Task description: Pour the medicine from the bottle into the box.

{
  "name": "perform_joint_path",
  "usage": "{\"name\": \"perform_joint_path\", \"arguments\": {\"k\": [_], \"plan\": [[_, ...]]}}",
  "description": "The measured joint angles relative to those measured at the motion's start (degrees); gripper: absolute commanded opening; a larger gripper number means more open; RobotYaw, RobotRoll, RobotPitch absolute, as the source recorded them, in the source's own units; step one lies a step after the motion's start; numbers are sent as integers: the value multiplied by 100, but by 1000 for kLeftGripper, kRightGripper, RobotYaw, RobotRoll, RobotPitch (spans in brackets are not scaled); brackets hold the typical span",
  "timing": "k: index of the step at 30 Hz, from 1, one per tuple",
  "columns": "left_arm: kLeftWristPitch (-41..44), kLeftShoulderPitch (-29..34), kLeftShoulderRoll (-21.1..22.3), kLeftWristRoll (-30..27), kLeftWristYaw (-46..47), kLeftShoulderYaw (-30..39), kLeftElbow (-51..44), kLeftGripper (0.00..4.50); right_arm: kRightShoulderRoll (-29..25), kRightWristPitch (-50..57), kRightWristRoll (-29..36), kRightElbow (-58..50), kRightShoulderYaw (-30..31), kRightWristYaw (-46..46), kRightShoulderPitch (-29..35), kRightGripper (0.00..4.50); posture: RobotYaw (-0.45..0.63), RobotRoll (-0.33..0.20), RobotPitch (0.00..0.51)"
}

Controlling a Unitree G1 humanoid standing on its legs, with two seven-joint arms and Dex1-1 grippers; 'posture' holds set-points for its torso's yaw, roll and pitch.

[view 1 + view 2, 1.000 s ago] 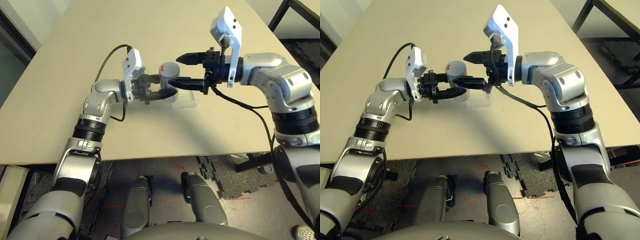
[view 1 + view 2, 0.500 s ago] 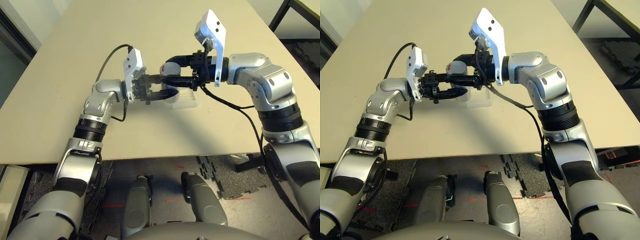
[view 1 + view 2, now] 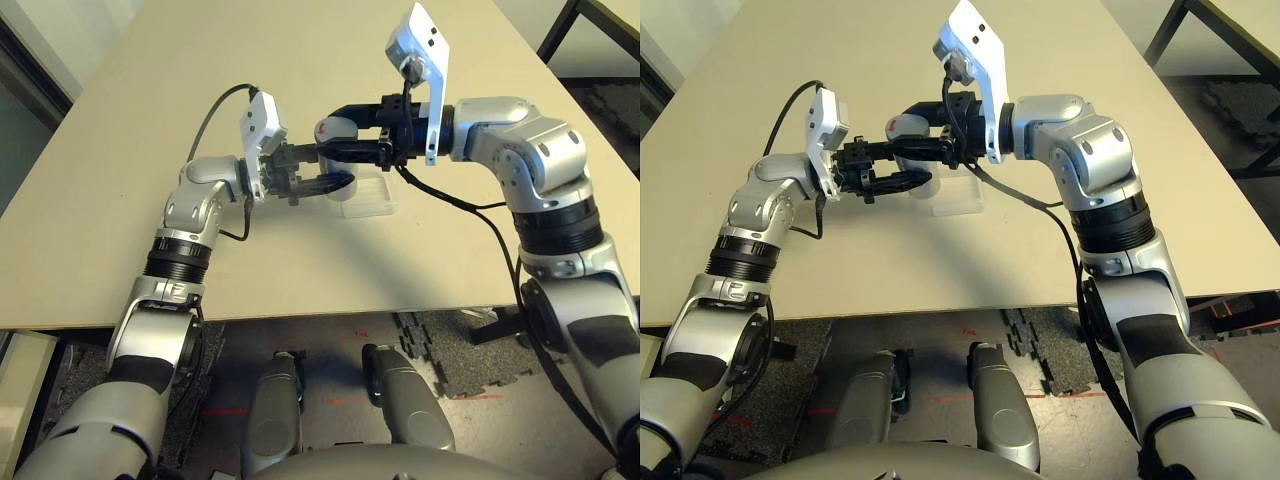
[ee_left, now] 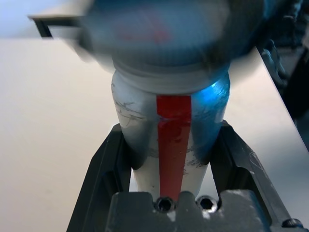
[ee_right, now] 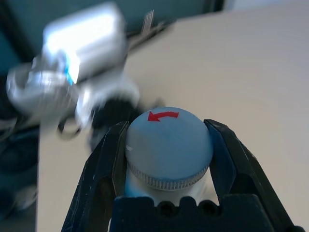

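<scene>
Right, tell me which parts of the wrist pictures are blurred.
Left wrist view: the bottle's red-striped body is sharp between the fingers, its top smeared. Right wrist view: the cap is crisp, the left gripper behind it blurred.

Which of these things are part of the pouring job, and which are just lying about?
In the job:
- bottle, held by left pincer
- cap, gripped by right pincer
- box on the table

Lying about:
- black floor mats below the table

Head stereo pair over table (image 3: 120, 150); wrist cameras close on bottle (image 4: 169, 130).
</scene>
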Motion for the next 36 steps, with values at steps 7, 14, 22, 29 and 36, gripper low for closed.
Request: {"name": "perform_joint_path", "arguments": {"k": [7,14,22,29,36], "plan": [[-2,18,7,10,8,-69,1,2447,15,-97,-128,415,-192,-394,-220,2583,-118,0,151],[-284,-345,-151,82,861,303,603,2447,23,-780,-610,1245,-452,-1220,-78,2583,-116,0,146],[-1090,-757,-252,453,2590,896,1704,2447,360,-1559,-868,1812,-980,-2342,371,2583,-101,0,138],[-1844,-753,-337,715,3782,1182,2487,2447,645,-2422,-1159,2568,-1412,-3457,748,2583,-98,0,134],[-2232,-747,-371,810,4333,1378,3106,2447,794,-3237,-1356,3082,-1490,-3873,1113,2583,-90,0,135]]}}
